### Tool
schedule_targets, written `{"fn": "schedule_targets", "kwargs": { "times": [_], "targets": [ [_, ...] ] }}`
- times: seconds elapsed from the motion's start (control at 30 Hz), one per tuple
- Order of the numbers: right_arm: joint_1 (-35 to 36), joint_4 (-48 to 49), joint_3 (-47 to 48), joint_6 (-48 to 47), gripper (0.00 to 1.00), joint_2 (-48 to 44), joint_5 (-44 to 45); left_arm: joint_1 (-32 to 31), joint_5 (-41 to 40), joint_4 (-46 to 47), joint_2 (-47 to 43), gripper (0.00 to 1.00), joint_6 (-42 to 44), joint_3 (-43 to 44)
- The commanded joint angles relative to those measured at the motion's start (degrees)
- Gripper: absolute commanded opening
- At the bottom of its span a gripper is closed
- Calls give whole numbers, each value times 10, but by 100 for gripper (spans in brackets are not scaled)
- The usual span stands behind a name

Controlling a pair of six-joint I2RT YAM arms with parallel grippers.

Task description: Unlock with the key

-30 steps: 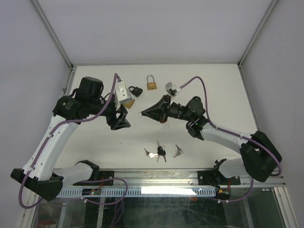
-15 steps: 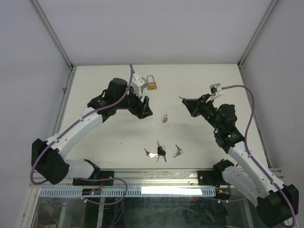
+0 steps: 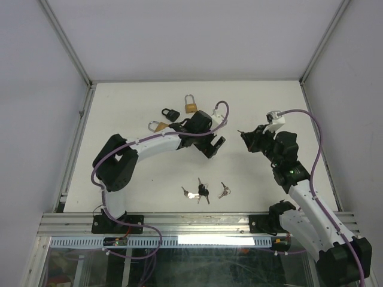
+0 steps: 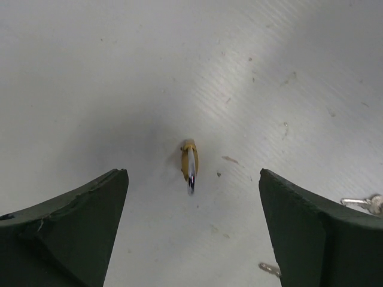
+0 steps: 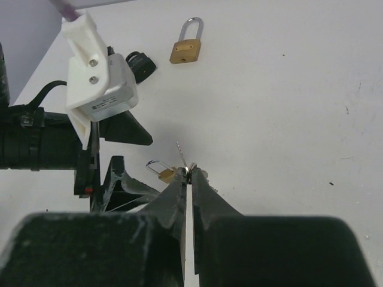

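Brass in sight: hovering wide-open left gripper (image 4: pixel 192 174) squarely over small padlock (image 4: pixel 190 162), lying lengthwise between the fingers (image 4: pixel 72 227); clenching key (image 5: pixel 190 170) in right gripper (image 5: pixel 187 179), close by.

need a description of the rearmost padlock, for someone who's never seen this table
On the white table, look to the far middle. A brass padlock with a tall silver shackle lies flat there, shackle pointing at the back wall. Its neighbour just left is a black padlock; a second brass padlock sits farther left and nearer.
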Motion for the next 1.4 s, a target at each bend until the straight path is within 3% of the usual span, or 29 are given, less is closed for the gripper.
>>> {"fn": "schedule_targets", "kwargs": {
  "times": [0.0,0.23,0.4,0.63,0.83,0.97,1.03,1.13,1.23,1.37],
  "targets": [
    [-13,19,-7,-25,0,-12,-24,-10,-60,22,42,91,55,68],
    [-33,9,-19,-41,0,-29,-41,-9,-47,11,75,65,87,76],
    [-44,13,-28,-43,0,-30,-58,-10,-49,-9,95,62,100,94],
    [-55,21,-32,-45,0,-31,-74,-10,-62,-25,111,44,101,104],
    [-61,25,-30,-45,0,-26,-84,-10,-51,-29,113,43,107,101],
    [-63,20,-27,-48,0,-28,-87,-10,-53,-29,110,21,103,99],
    [-65,17,-26,-50,0,-29,-90,-10,-46,-29,107,2,101,101],
    [-67,10,-19,-51,0,-27,-103,-9,-35,-29,97,0,80,107],
    [-75,-1,9,-50,0,-26,-151,15,30,-24,57,0,32,113],
    [-95,-19,98,-47,0,-7,-282,94,219,39,-41,0,-51,122]
  ]
}}
